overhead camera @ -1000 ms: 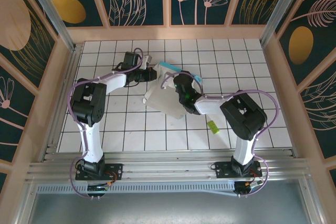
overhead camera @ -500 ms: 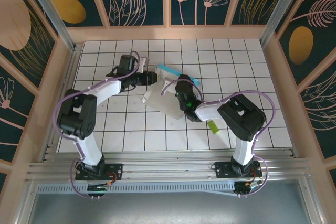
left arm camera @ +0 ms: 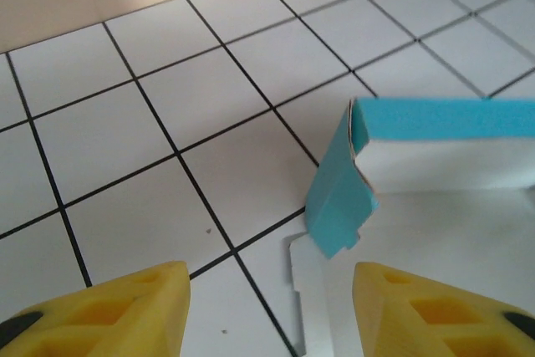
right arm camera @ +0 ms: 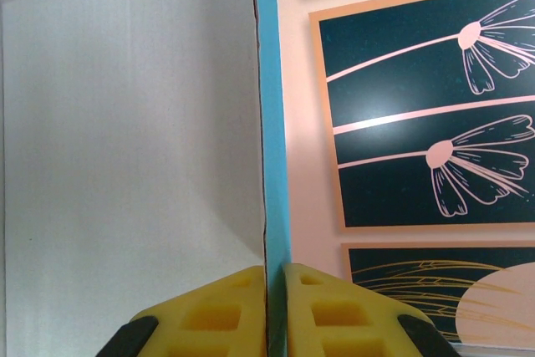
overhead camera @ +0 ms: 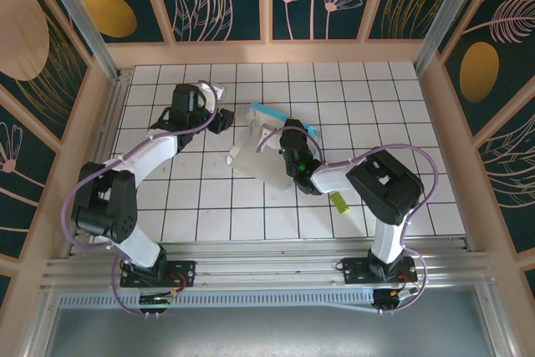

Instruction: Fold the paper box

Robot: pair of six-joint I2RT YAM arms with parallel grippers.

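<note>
Bare desk [overhead camera: 209,206] lies open at left; the paper box [overhead camera: 251,160] and the right tool [overhead camera: 288,135] gripping it bar the middle.

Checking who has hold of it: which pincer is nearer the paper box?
Right. The right pincer is shut on an upright wall of the paper box; the left pincer is open, apart from it, to its left in the top view.

The paper box [right arm camera: 134,123] runs off-frame above and left of the right gripper [right arm camera: 274,272] — far flaps unseen; right of the left gripper [left arm camera: 269,280] it is cut off too.
</note>
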